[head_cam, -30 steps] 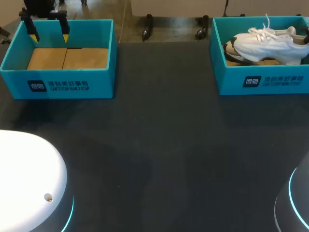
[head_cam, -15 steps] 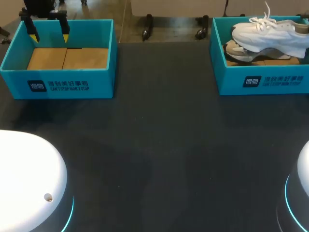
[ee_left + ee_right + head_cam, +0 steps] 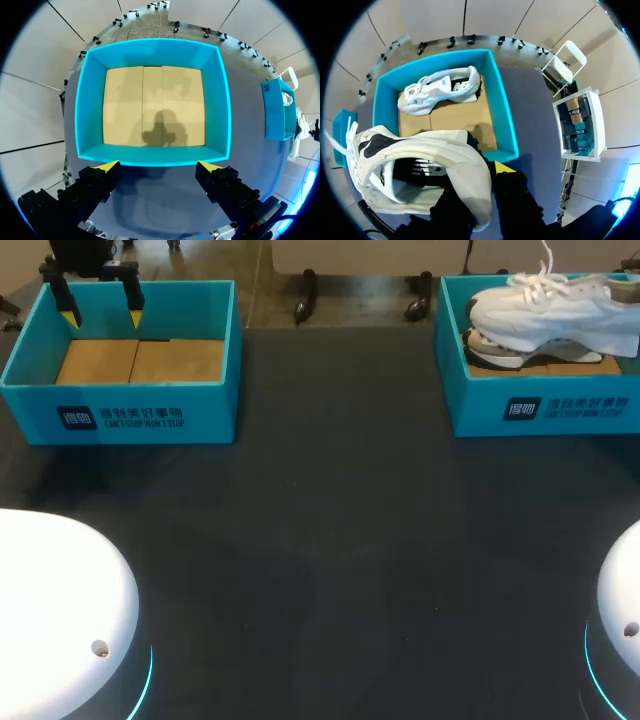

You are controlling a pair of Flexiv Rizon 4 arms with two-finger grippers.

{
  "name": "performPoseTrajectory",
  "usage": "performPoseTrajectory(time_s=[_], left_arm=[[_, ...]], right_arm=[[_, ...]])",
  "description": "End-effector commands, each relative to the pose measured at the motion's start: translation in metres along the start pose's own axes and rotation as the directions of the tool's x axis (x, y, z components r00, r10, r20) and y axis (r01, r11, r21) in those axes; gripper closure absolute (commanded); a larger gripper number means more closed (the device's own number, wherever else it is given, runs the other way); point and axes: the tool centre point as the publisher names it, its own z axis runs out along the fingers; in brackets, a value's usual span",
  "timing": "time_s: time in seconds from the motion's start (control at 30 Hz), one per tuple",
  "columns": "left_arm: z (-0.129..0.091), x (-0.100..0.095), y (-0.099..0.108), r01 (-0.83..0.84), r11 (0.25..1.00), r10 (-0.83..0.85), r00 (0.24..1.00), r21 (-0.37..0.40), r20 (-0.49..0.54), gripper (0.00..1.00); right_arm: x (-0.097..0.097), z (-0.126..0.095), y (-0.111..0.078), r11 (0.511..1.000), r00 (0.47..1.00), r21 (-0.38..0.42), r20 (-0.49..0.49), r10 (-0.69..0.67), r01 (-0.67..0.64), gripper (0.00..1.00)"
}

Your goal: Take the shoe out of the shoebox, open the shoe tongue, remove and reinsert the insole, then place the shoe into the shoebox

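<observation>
- My right claw (image 3: 487, 172) is clamped on the heel of the white lace-up trainer with dark side markings (image 3: 420, 155). One yellow tip shows just beside the heel and the other is hidden by the shoe. The trainer hangs in the air from that claw alone, so I judge the grip sound.
- The trainer lies across the claw on its side, its opening turned towards the wrist camera and its laces trailing off the far end.
- Ahead of and below the claw sits the teal cardboard shoebox (image 3: 502, 115). A second white trainer (image 3: 442, 90) lies on its brown floor, apart from the held one.
- From the head view the held trainer (image 3: 555, 310) rides above that shoebox's rim, not yet out over the dark table top (image 3: 330, 540).
- Well across the table, my left claw (image 3: 159, 166) is spread wide and holds nothing. It hovers over one wall of the other teal cardboard box (image 3: 90, 100), whose brown floor lies ahead of the fingers.
- Progress, as I judge it: only the first step is under way, with the trainer lifted but not set down. Opening the tongue, pulling and refitting the insole, and returning the shoe to the shoebox all remain.
</observation>
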Motion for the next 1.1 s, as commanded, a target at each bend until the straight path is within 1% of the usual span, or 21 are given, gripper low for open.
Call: performPoseTrajectory(time_s=[0.03, 0.1, 0.17, 0.97, 1.0, 1.07, 1.1], left_arm=[[-0.001, 0.000, 0.000, 0.000, 1.000, 0.000, 1.000, -0.001, 0.001, 0.00], [-0.001, 0.000, 0.000, 0.000, 1.000, 0.000, 1.000, -0.001, 0.001, 0.00], [-0.001, 0.000, 0.000, 0.000, 1.000, 0.000, 1.000, -0.001, 0.001, 0.00], [-0.001, 0.000, 0.000, 0.000, 1.000, 0.000, 1.000, -0.001, 0.001, 0.00], [-0.001, 0.000, 0.000, 0.000, 1.000, 0.000, 1.000, -0.001, 0.001, 0.00], [-0.001, 0.000, 0.000, 0.000, 1.000, 0.000, 1.000, -0.001, 0.001, 0.00], [-0.001, 0.000, 0.000, 0.000, 1.000, 0.000, 1.000, -0.001, 0.001, 0.00]], right_arm=[[0.007, -0.029, -0.045, 0.996, 1.000, -0.092, 0.010, 0.012, -0.011, 1.00], [0.010, -0.036, -0.058, 0.995, 1.000, -0.097, -0.002, 0.014, -0.014, 1.00], [0.015, -0.043, -0.073, 0.994, 1.000, -0.109, 0.021, 0.007, -0.005, 1.00], [0.015, -0.043, -0.073, 0.994, 1.000, -0.109, 0.021, 0.007, -0.005, 1.00], [0.016, -0.039, -0.076, 0.995, 1.000, -0.098, 0.022, 0.019, -0.017, 1.00], [0.021, -0.031, -0.088, 0.995, 1.000, -0.100, 0.018, 0.010, -0.008, 1.00], [0.023, -0.027, -0.094, 0.996, 1.000, -0.089, 0.014, 0.013, -0.011, 1.00]])
